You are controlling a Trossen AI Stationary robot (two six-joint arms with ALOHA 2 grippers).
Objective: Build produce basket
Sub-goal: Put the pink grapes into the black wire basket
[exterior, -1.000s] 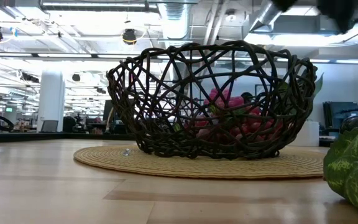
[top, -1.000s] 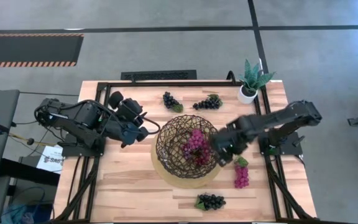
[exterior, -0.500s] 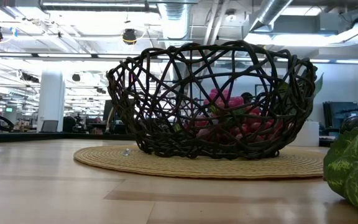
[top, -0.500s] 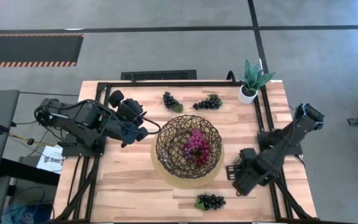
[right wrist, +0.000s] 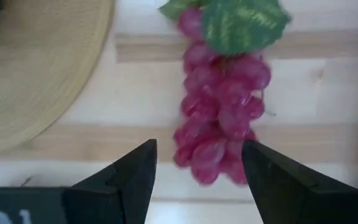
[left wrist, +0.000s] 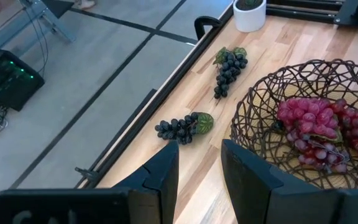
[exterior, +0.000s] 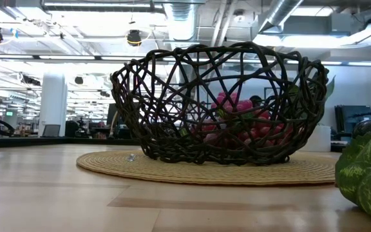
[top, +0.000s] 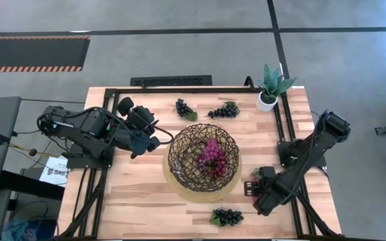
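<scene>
The woven basket (top: 203, 159) stands mid-table on its tan round base (exterior: 205, 169), with a red grape bunch (top: 211, 155) inside. A second red bunch (right wrist: 222, 112) with a green leaf (right wrist: 241, 22) lies on the table to the basket's near right. My right gripper (right wrist: 197, 168) points down over it, open, its fingers on either side of the bunch's tip and above it. In the high view that arm (top: 267, 191) covers most of this bunch. My left gripper (left wrist: 201, 168) hangs open with nothing in it, left of the basket (left wrist: 303, 118).
Two dark grape bunches (top: 184, 108) (top: 223, 110) lie near the far edge, and a third (top: 226, 216) lies at the near edge. A small potted plant (top: 270, 87) stands at the far right corner. Black frame rails (top: 179, 90) run along the table's sides.
My right gripper has swung from over the basket's right rim toward the table's near right. It has come down over the red bunch lying there, rolling about its own axis as it went. The basket and the bunches have stayed where they were.
</scene>
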